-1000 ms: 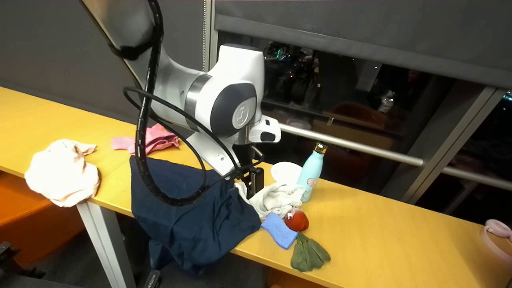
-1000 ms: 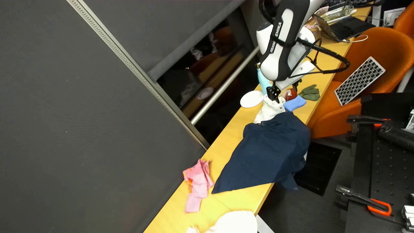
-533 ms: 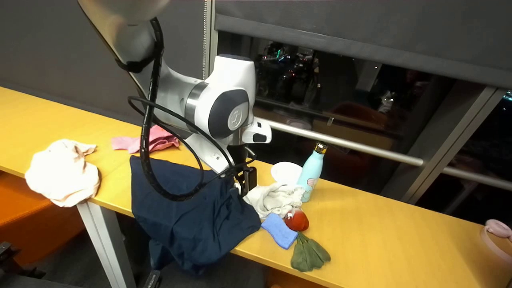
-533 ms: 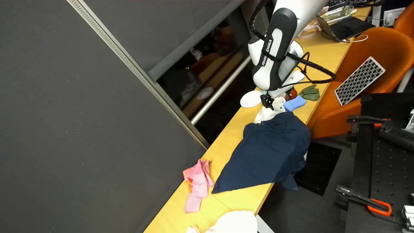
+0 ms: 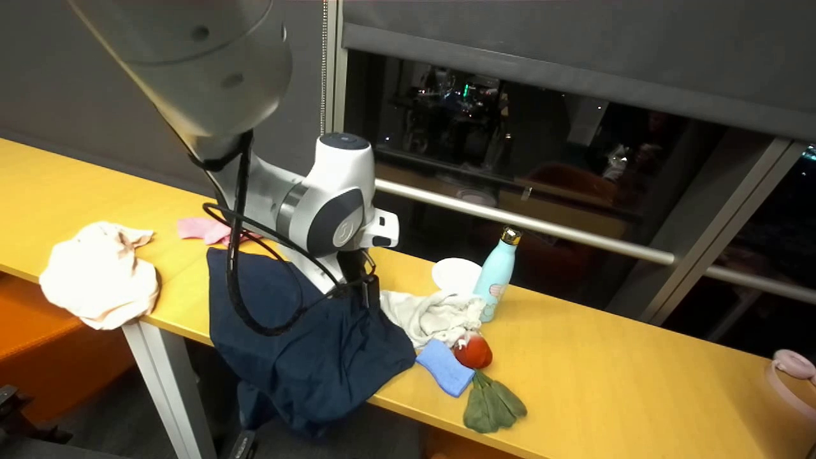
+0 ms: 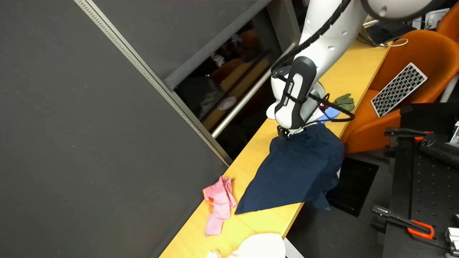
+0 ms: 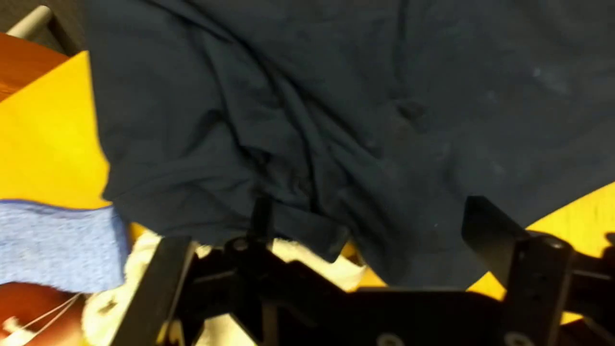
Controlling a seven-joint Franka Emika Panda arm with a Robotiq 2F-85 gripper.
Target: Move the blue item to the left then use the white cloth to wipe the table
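Leaving the white cloth (image 5: 433, 319), the gripper (image 7: 369, 214) is over the navy cloth (image 5: 299, 363), fingers (image 7: 538, 283) apart.

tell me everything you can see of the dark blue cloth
The dark blue cloth is plain, soft-looking fabric, bunched and creased near the white cloth, smoother toward the opposite end. It lies spread on the table, partly hanging off the edge. In the wrist view, a flap overlaps the white cloth. The open pincer is above; whether it touches the cloth is unclear.
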